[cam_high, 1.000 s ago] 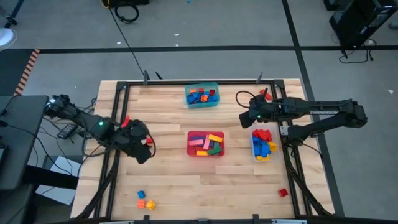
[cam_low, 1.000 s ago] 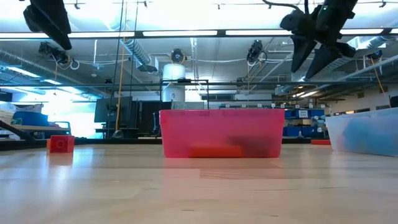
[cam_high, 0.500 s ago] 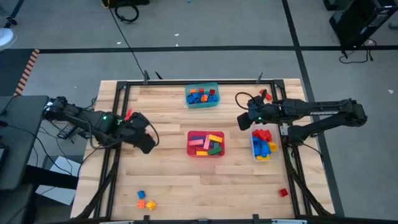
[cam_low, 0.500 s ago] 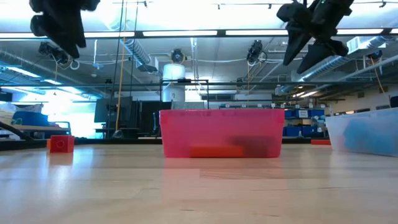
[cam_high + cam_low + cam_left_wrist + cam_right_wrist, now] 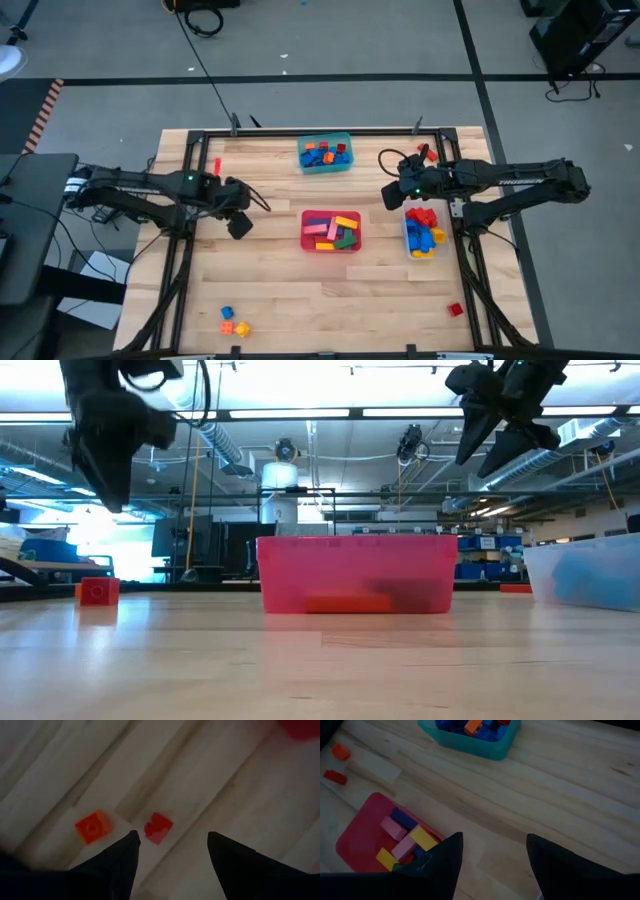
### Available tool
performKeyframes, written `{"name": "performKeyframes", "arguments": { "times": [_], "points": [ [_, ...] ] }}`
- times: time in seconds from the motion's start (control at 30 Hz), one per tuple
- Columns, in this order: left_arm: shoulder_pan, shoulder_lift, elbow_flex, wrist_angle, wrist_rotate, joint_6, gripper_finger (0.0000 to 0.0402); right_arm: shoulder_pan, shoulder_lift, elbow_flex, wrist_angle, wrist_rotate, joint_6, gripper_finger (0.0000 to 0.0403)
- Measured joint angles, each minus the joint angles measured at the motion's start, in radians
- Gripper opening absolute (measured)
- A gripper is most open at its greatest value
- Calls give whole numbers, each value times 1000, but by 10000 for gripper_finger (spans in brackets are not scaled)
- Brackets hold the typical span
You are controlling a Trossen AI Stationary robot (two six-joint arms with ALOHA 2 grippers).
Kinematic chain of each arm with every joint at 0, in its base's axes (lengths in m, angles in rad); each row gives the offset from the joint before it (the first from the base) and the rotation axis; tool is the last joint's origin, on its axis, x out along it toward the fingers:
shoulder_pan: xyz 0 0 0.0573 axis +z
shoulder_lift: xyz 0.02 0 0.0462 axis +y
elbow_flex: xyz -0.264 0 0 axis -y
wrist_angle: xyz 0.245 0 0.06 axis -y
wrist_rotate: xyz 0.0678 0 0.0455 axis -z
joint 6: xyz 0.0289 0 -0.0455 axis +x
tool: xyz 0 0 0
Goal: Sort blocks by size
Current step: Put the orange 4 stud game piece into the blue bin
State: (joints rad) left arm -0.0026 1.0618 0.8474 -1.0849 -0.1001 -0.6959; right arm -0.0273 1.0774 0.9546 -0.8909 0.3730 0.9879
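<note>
Two small blocks, an orange block (image 5: 93, 826) and a red block (image 5: 158, 827), lie on the worktop (image 5: 270, 290) just below the left claw (image 5: 170, 851), whose fingers stand apart and hold nothing. The right claw (image 5: 492, 851) hangs above bare worktop to the right of the red tub (image 5: 357, 840) and the teal tub (image 5: 485, 745), fingers apart, empty.

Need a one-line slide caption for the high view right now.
Both grippers, left and right, hang open above the table around three tubs of sorted blocks.
</note>
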Motion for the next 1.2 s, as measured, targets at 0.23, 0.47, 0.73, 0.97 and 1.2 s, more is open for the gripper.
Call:
{"name": "performKeyframes", "arguments": {
  "times": [0.23,0.47,0.73,0.97,1.2],
  "points": [
    [15,0,-145,101,-21,320,243,0,0,0,0,0,0,232],
    [14,3,-212,107,-14,447,243,0,0,0,0,0,0,230],
    [15,36,-212,199,14,461,243,0,0,0,-1,1,-4,229],
    [16,143,-211,211,16,468,243,0,0,0,1,1,-15,229],
    [16,277,-211,238,13,468,243,0,0,0,1,1,-20,229]
  ]
}}
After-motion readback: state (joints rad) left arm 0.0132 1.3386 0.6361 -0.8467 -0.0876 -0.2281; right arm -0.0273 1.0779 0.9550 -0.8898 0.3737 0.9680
